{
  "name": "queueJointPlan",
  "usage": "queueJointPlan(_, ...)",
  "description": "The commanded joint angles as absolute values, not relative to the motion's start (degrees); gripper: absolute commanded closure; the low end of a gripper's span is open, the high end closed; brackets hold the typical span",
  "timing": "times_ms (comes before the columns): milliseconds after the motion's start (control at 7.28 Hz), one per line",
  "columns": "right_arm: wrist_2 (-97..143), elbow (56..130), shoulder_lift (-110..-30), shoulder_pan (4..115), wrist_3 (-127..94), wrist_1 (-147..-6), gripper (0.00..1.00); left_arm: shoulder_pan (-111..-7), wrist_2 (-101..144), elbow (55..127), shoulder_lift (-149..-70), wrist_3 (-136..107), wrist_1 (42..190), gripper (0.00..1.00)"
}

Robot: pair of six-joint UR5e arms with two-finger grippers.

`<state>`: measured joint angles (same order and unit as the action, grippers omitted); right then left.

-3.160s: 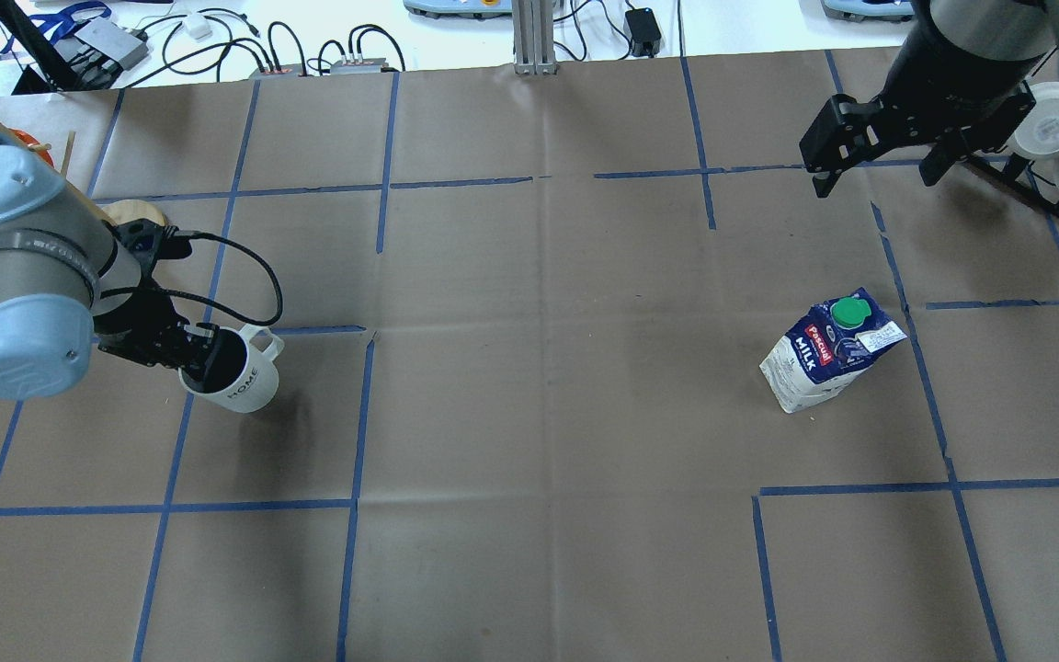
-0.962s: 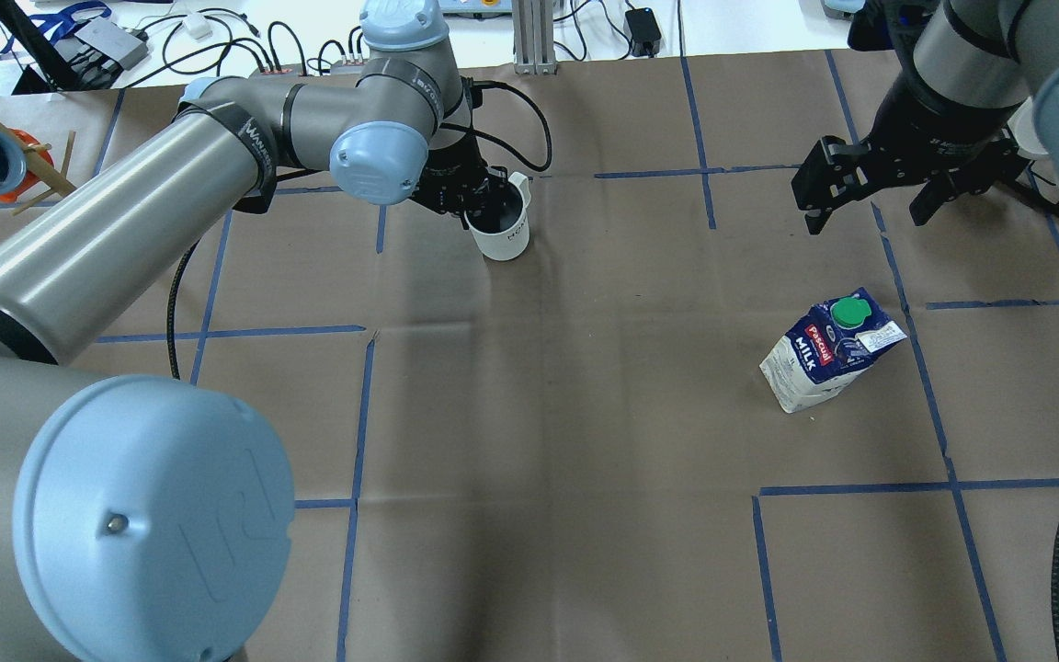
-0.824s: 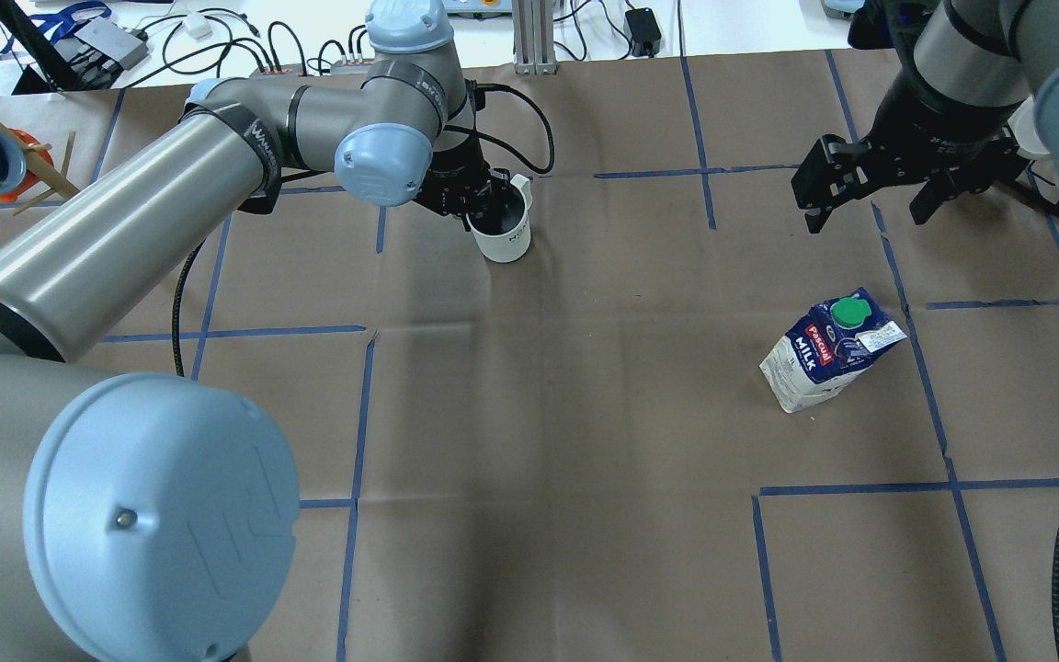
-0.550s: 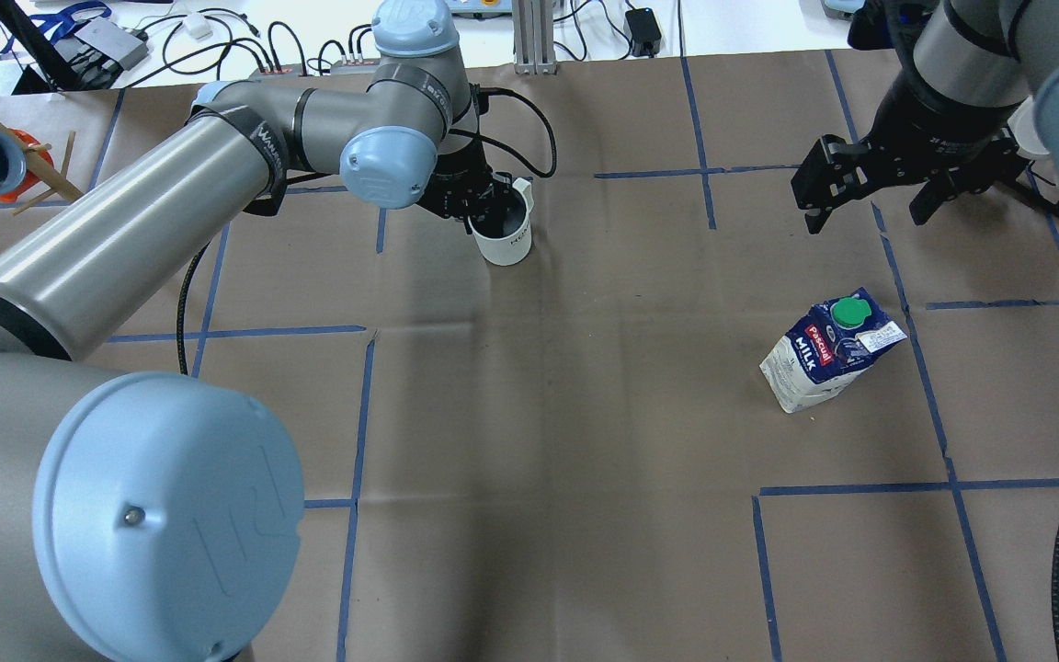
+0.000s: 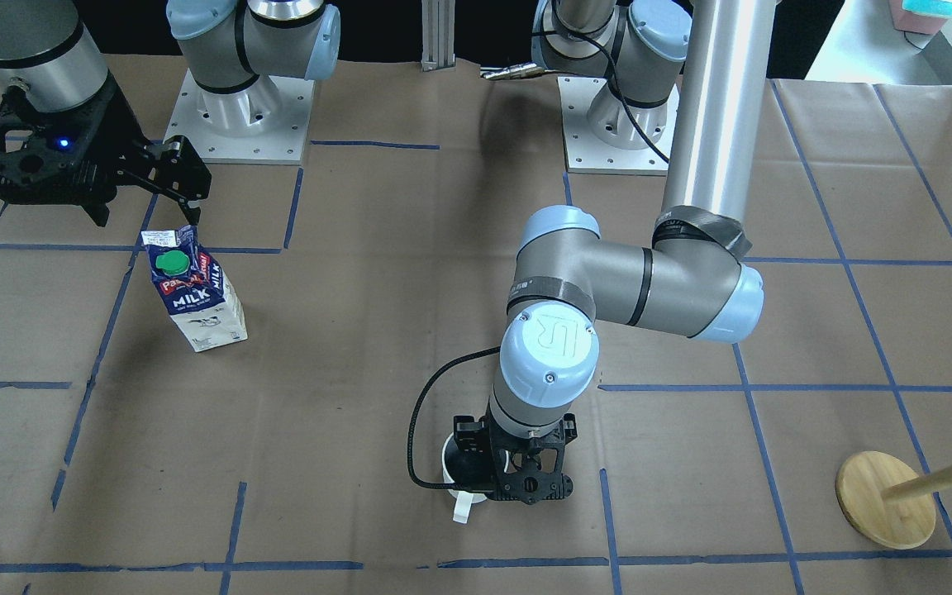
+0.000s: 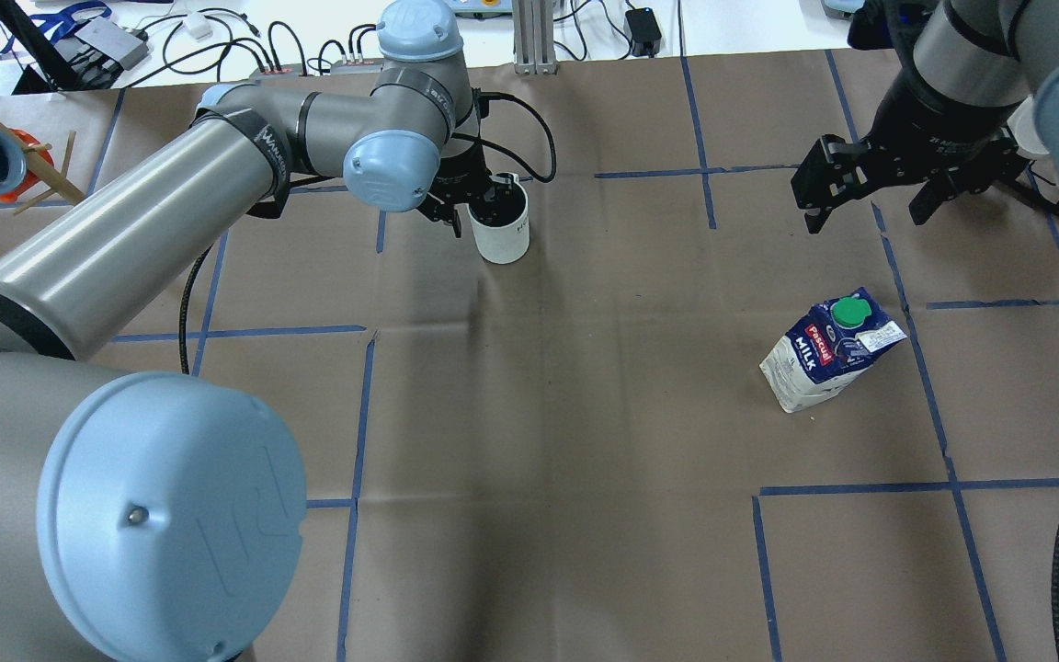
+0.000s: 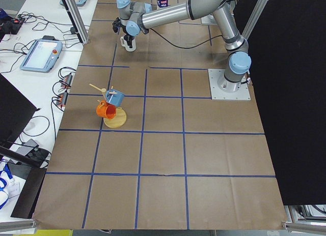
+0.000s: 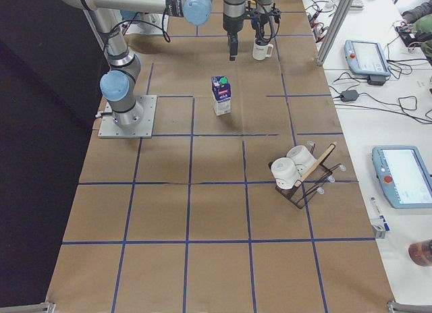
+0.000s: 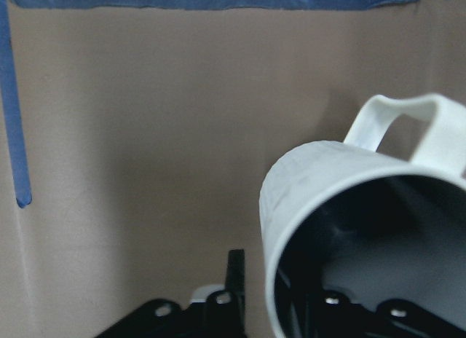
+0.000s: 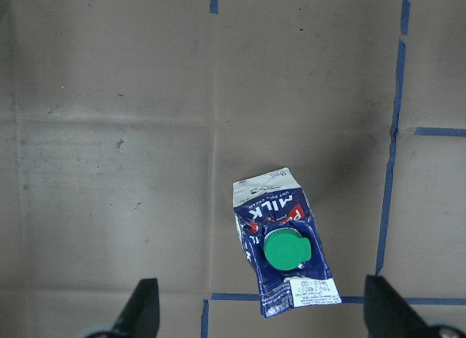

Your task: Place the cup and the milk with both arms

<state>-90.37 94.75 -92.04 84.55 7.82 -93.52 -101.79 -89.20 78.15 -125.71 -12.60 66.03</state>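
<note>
We see the cup (image 6: 502,232) standing well to the left of the milk (image 6: 828,354) and beyond it. The left gripper (image 6: 472,210) straddles its wall, jaws apart, one finger inside, so we fear a skewed withdrawal could catch the rim and tip it. Above the milk, slightly beyond, the right gripper (image 6: 865,207) hangs spread wide; an off-centre descent could topple the milk.

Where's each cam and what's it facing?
Front-facing: across table, facing robot; left arm, right arm.
Overhead: behind robot, looking forward-down; left arm large.
Exterior left: table's left end; left arm reaches away.
Exterior right: right end; right arm near.
Left wrist: close on cup; left tool below.
Right wrist: down on milk; right tool open.
Shared: overhead, front-facing both show cup, milk.
</note>
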Motion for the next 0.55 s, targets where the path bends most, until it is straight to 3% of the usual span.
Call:
queueJointPlan(0, -90.44, 94.75, -91.93, 84.55, 7.82, -93.52, 0.00, -101.60, -89.03, 79.62, -119.66, -12.22, 68.36, 0.00)
queueJointPlan(412, -90.61, 94.75, -91.93, 84.46, 8.17, -93.86, 0.00, -100.90, -89.21, 81.65, -105.34, -11.43, 80.29, 0.00)
